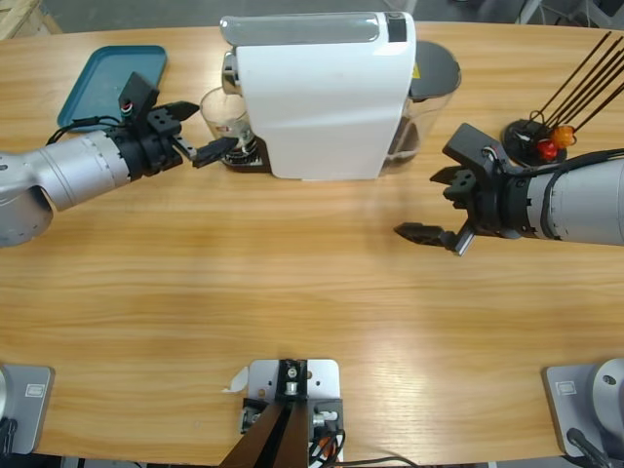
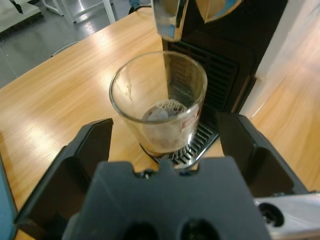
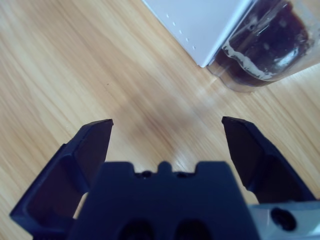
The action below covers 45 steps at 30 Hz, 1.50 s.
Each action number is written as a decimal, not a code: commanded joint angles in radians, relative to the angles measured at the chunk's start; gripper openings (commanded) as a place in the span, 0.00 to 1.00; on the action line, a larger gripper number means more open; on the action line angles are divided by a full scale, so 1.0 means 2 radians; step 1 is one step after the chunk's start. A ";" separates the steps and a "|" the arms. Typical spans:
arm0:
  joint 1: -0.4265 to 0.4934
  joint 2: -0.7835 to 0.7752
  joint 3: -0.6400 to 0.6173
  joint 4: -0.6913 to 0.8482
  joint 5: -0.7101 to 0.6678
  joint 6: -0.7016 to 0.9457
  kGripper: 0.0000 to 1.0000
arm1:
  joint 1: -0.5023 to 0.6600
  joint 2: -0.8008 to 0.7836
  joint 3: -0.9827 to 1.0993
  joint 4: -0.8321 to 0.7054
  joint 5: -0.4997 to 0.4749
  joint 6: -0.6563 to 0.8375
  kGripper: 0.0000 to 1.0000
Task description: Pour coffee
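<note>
Glass (image 2: 159, 102) on drip tray under spout to catch coffee (image 2: 162, 111) (thin layer in), left gripper (image 2: 162, 135) spread around it, right gripper (image 3: 167, 131) spread, idle.

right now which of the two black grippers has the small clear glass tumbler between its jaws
The left gripper: its open jaws flank the small clear glass tumbler on the white coffee machine's drip grille. The right gripper is open over bare wooden table.
</note>
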 commanded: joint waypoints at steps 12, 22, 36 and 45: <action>-0.002 0.069 -0.046 -0.024 -0.022 -0.009 0.88 | 0.005 0.019 0.001 -0.007 0.009 0.005 0.98; 0.004 0.072 -0.053 -0.024 -0.023 -0.009 0.59 | 0.005 0.023 0.000 -0.007 0.010 0.005 0.98; 0.014 0.048 -0.003 -0.056 0.009 -0.007 0.11 | 0.005 0.028 -0.001 -0.007 0.009 0.005 0.98; 0.067 -0.034 0.050 -0.054 0.127 -0.009 0.11 | 0.005 0.032 -0.002 -0.007 0.009 0.005 0.98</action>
